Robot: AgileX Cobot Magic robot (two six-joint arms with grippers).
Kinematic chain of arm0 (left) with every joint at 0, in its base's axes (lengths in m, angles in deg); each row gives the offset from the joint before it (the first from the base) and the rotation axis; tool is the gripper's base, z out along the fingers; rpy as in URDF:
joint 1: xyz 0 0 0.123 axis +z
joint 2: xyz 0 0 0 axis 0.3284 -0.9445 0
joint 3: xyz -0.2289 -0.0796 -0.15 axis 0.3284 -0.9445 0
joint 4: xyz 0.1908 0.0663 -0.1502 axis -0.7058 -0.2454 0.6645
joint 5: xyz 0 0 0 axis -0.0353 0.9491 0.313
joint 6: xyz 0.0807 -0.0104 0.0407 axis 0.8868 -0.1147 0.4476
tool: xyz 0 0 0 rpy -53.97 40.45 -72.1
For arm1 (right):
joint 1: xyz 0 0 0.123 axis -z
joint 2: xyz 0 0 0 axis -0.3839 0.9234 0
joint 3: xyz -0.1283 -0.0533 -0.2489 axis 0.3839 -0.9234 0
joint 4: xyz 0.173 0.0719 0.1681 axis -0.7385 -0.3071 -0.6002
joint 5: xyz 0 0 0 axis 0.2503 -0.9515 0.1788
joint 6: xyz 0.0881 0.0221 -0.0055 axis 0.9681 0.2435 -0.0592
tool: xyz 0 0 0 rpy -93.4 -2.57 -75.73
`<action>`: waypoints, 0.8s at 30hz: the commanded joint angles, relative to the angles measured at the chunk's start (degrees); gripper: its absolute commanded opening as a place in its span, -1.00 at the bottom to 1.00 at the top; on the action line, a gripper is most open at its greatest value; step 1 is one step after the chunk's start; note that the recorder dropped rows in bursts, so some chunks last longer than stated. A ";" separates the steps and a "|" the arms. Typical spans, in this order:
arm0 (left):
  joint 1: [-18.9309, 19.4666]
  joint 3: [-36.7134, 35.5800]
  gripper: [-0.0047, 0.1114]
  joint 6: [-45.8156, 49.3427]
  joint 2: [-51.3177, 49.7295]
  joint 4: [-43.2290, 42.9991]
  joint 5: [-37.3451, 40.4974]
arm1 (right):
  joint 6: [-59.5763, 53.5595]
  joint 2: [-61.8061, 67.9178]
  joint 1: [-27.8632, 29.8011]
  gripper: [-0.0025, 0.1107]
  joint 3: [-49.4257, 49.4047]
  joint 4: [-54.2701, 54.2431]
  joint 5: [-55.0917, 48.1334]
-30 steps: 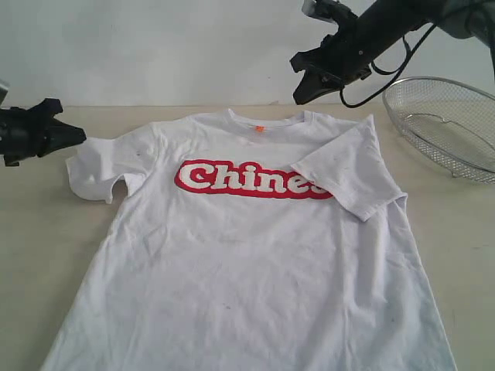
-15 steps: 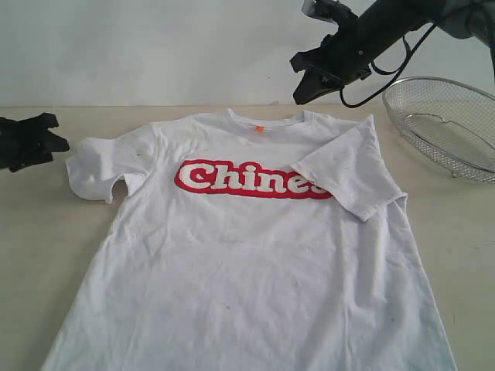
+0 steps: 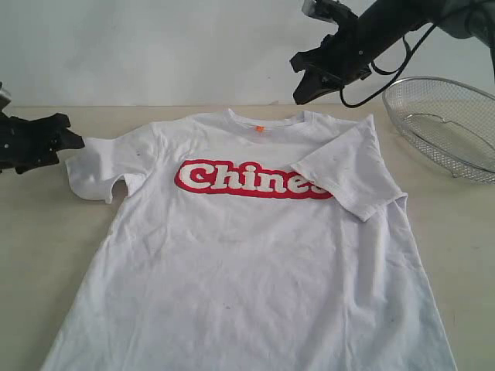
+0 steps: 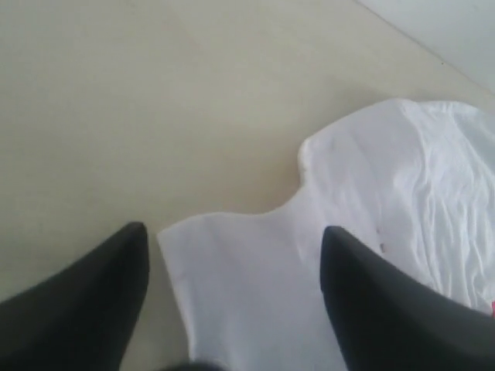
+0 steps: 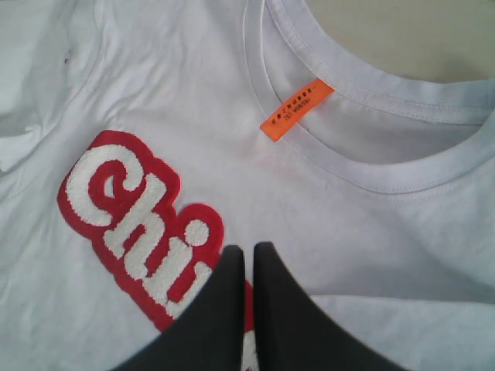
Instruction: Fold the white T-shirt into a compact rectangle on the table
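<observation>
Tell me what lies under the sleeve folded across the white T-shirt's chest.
The folded short sleeve of the white cotton T-shirt lies on the shirt's chest, over the end of the bold red lettering. "Chine" shows; any letters past that are covered.

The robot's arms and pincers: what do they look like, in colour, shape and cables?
The right arm is matte black, and a thin black cable loops beside it. The left pincer has two broad black fingers that taper to blunt tips. The right pincer has fingers of the same dark, tapering shape. No markings show on them.
</observation>
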State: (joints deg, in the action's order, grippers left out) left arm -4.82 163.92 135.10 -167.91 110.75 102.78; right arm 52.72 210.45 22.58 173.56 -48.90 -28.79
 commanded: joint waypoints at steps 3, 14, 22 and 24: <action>-1.97 0.30 0.22 0.46 -2.89 0.54 -0.55 | -0.19 -0.87 0.00 -0.96 0.24 -0.13 -0.13; -4.37 0.30 -0.84 1.16 -4.66 0.54 5.19 | -0.19 -0.87 0.00 -0.96 0.24 -0.13 -0.13; -4.23 0.30 -0.84 1.74 -1.25 1.99 6.24 | -0.19 -0.87 0.00 -0.96 0.24 -0.13 -0.13; -4.33 0.30 -0.84 2.63 1.05 1.99 6.61 | -0.19 -0.87 0.00 -0.96 0.24 -0.13 -0.13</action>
State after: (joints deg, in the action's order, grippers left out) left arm -8.84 164.40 136.49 -170.26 112.71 108.82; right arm 52.72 210.45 22.58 173.56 -48.90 -28.79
